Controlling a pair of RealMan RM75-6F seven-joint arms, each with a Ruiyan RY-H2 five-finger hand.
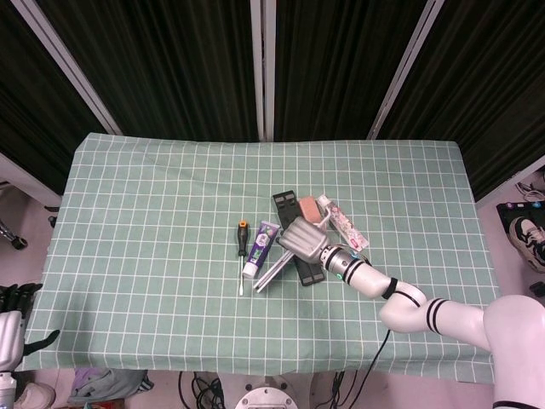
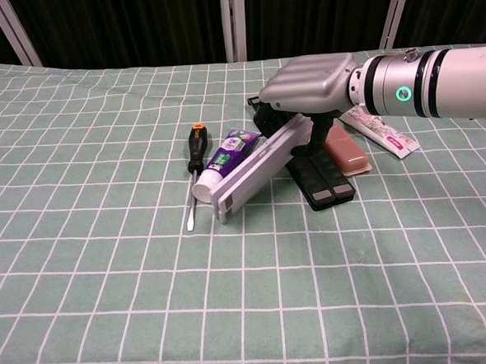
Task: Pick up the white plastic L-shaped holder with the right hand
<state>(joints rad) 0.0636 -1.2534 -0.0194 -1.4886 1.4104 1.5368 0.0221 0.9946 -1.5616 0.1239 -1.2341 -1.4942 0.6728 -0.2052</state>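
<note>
I am bringing my right hand [image 2: 309, 80] down over the upper end of the white holder [image 2: 254, 168], which is lying propped at a slant just under my palm, its lower end reaching out to my left beside the toothpaste tube [image 2: 225, 153]. To do this step well, I judge I should be closing on the upper end squarely, with thumb below and fingers above, and lifting straight up so the long arm does not lever out or drag the tube and the screwdriver [image 2: 193, 154] further to the left. The black tray [image 2: 319, 177] is sitting directly beneath my hand and the pink case [image 2: 344, 152] just to its right, so I am watching that my fingers catch only the holder. From the chest view the hand is looking partly curled over the holder's top end and touching it, but I cannot tell whether the fingers are really clamping it yet. In the head view my left hand [image 1: 12, 320] is hanging off the table corner, far from everything, its fingers apart and holding nothing.
</note>
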